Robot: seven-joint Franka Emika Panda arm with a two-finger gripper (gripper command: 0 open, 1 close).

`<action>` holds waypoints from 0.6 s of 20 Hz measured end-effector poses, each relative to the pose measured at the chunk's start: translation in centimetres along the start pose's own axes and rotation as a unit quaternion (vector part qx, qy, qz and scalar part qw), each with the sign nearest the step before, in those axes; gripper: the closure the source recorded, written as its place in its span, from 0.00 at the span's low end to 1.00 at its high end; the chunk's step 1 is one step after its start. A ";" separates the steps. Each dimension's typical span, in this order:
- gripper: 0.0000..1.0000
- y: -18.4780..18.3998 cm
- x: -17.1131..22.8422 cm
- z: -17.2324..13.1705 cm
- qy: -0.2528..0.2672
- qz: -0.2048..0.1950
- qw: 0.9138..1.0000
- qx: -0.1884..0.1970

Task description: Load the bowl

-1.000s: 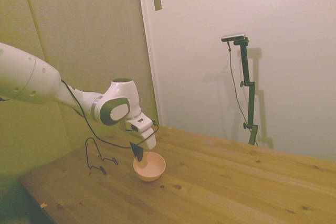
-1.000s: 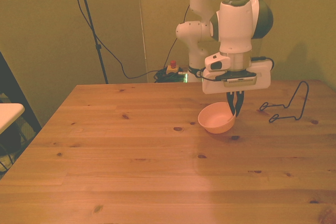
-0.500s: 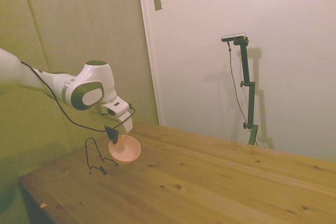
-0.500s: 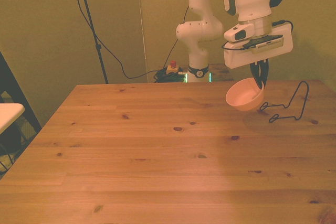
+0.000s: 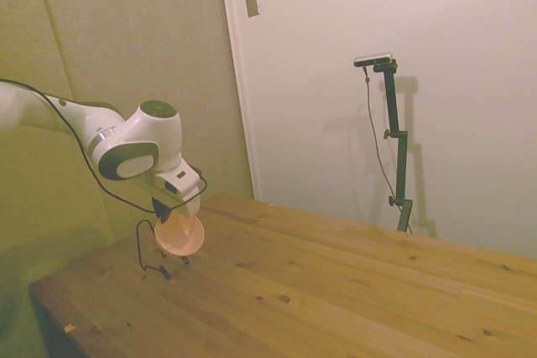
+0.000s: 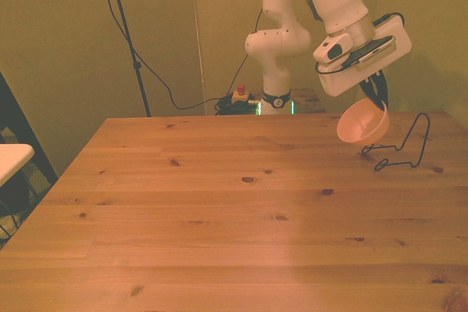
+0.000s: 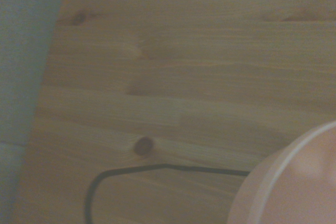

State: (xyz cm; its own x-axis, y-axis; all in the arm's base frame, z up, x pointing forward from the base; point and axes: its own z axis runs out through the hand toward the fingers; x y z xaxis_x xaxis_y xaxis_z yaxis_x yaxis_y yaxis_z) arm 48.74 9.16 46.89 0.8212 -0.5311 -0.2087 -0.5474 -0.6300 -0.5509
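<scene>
The peach-pink bowl [image 5: 179, 235] [image 6: 361, 123] hangs in the air, tilted on its side, with my gripper [image 5: 164, 210] [image 6: 379, 97] shut on its rim. It is held just above a black wire rack [image 5: 156, 251] [image 6: 401, 148] that stands on the wooden table [image 5: 336, 291] [image 6: 219, 217] at the front view's right. In the wrist view part of the bowl's rim [image 7: 294, 182] shows over the table, with a bend of the rack's wire [image 7: 136, 174] beside it.
The table's edge lies close behind the rack in the side view. A black stand with cables [image 6: 128, 34] rises at the front view's left, beyond the table. A white object's corner [image 6: 11, 157] shows at the far left edge.
My gripper has lifted the bowl off the table, carried it toward the front view's right to the wire rack, and tipped it from level onto its side.
</scene>
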 end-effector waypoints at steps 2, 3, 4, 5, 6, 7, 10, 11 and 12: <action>1.00 -0.3 -0.6 0.8 -0.010 -0.012 1.000 0.002; 1.00 -0.3 -0.6 0.8 -0.011 -0.012 1.000 0.003; 1.00 -0.3 -0.6 0.9 -0.015 -0.014 1.000 0.007; 1.00 -0.3 -0.8 1.0 -0.025 -0.019 0.999 0.014; 1.00 -0.3 -0.9 1.2 -0.035 -0.023 0.999 0.022; 1.00 -0.3 -0.9 1.3 -0.043 -0.026 0.998 0.031; 1.00 0.1 -0.9 1.5 -0.060 -0.034 0.996 0.056; 1.00 0.3 -0.9 1.7 -0.064 -0.036 0.995 0.064; 1.00 0.5 -0.9 1.9 -0.070 -0.038 0.994 0.073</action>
State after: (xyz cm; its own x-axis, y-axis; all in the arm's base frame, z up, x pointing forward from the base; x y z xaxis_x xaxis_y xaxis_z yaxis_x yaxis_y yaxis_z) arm 48.03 10.40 45.29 0.8790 -0.3954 -0.2666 -0.4626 -0.5709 -0.6783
